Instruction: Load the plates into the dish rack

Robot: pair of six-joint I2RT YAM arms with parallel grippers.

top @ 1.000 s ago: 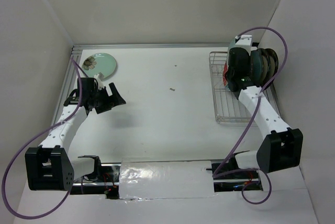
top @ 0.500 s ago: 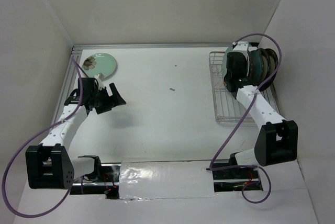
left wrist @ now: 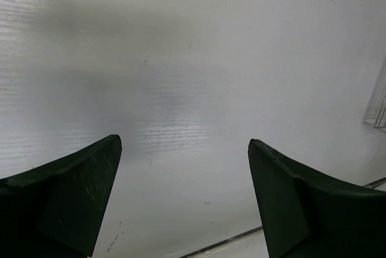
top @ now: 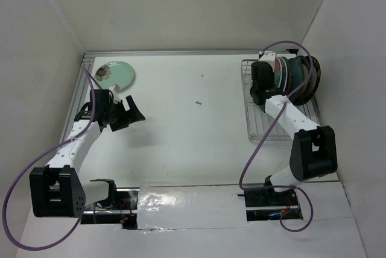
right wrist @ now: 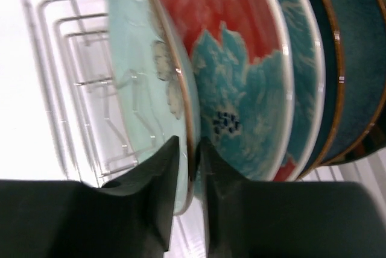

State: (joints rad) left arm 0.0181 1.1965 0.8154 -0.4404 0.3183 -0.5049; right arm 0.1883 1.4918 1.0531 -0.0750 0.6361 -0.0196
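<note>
The silver wire dish rack (top: 256,122) stands at the right, with several plates (top: 295,72) upright in its far end. In the right wrist view a pale mint plate (right wrist: 145,77) stands in the dish rack (right wrist: 60,59), in front of a red plate with blue flowers (right wrist: 235,59) and dark teal ones (right wrist: 356,59). My right gripper (right wrist: 193,149) straddles the mint plate's lower rim, open by a narrow gap. Another mint plate (top: 113,72) lies flat at the table's far left corner. My left gripper (top: 129,113) hovers just in front of it, wide open and holding nothing (left wrist: 184,143).
A small dark crumb (top: 198,102) lies mid-table. White walls close in the table at the back and both sides. A taped strip (top: 187,207) runs along the near edge between the arm bases. A corner of the rack (left wrist: 377,113) shows at the right of the left wrist view.
My right arm has swung left along the rack with the mint plate, and its jaws have eased slightly apart on the rim. The left arm has not moved.
</note>
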